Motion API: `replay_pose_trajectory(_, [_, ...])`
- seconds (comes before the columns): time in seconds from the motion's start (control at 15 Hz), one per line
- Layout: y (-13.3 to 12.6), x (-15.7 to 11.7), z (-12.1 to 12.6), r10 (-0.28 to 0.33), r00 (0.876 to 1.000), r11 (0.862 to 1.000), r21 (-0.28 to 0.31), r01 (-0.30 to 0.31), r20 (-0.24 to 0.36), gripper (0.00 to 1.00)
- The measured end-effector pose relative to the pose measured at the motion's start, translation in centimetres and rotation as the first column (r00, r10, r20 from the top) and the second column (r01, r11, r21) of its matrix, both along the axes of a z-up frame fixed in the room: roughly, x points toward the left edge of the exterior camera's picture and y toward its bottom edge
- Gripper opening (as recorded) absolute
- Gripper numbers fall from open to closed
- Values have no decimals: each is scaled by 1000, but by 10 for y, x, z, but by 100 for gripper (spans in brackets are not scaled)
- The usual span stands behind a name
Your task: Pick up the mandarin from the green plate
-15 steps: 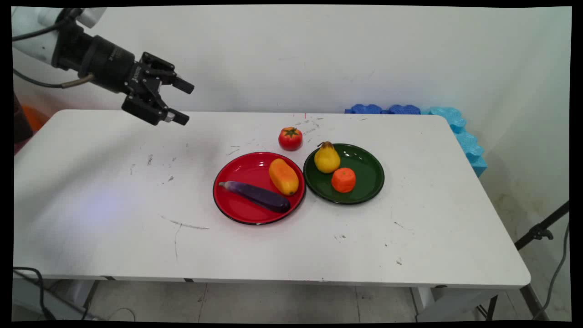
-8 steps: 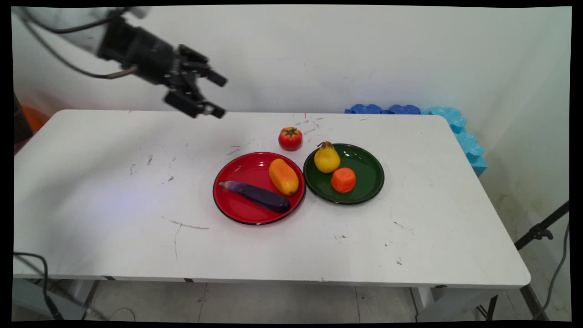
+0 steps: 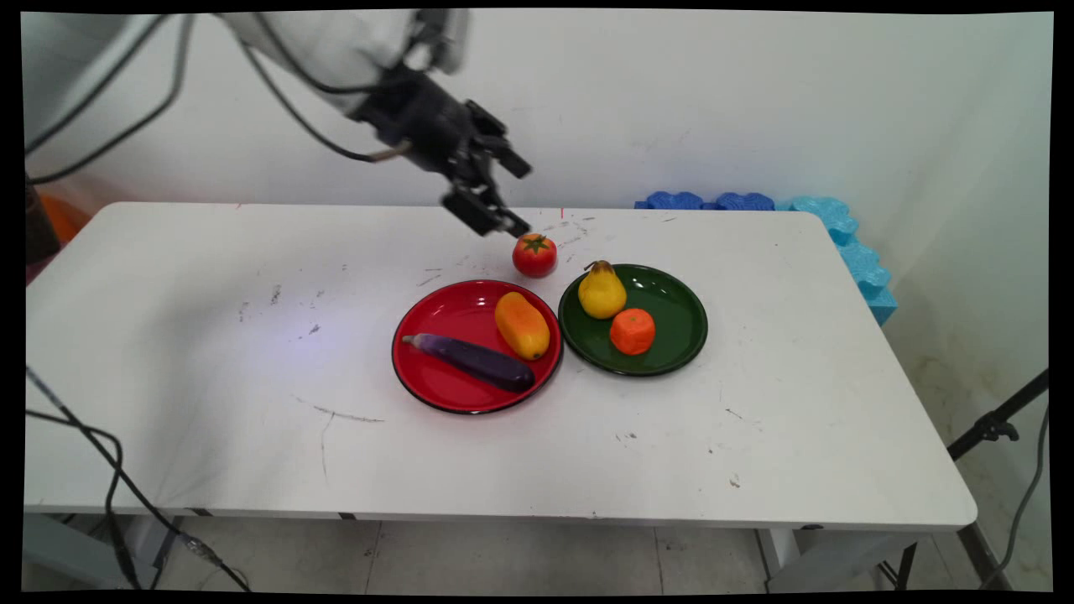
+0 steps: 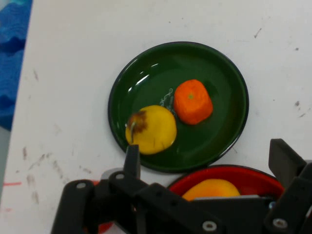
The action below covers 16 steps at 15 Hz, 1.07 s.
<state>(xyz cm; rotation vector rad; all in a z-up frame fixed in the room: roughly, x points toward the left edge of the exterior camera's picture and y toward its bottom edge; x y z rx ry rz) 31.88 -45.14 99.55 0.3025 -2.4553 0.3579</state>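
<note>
Above the far middle of the white counter [image 3: 210, 335] hangs the black tool [image 3: 520, 198], tilted down and to the right, with its two fingers spread apart and nothing between them. Its lower fingertip appears just above and to the left of a red tomato [image 3: 535, 255], but is well higher than it and not touching it. That tomato stands on the bare counter, behind the gap between two plates. On the left is a red plate [image 3: 436, 323], which carries a dark purple eggplant [image 3: 471, 361] lying slantwise across its front and an orange-yellow mango [image 3: 522, 325] near its right rim. Just beside it, rims almost meeting, is a green plate [image 3: 680, 323] with a yellow pear [image 3: 602, 291] at its back left and a small orange [image 3: 633, 330] in front of the pear, the two fruits near each other. From the hand view, the tool [image 4: 204, 161] looks down over the green plate [image 4: 219, 63], where the pear [image 4: 152, 129] and the orange [image 4: 193, 102] lie side by side, nearly touching; the red plate [image 4: 253, 176] and the mango [image 4: 212, 189] show partly behind the linkage. Blue foam pieces [image 3: 847, 243] line the counter's far right corner against the wall.
</note>
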Motion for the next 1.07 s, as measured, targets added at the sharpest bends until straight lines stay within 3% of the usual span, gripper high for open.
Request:
replay_pose_trajectory(0.2, [-19, -32, -19, -42, 998, 999, 10, 41, 49, 100])
replay_pose_trajectory(0.4, [-40, -68, -48, -106, 988, 994, 29, 103, 112, 100])
replay_pose_trajectory(0.73, [-73, -114, -97, -192, 962, 981, 62, 183, 196, 100])
replay_pose_trajectory(1.07, [-97, -140, -132, -242, 941, 970, 88, 228, 238, 100])
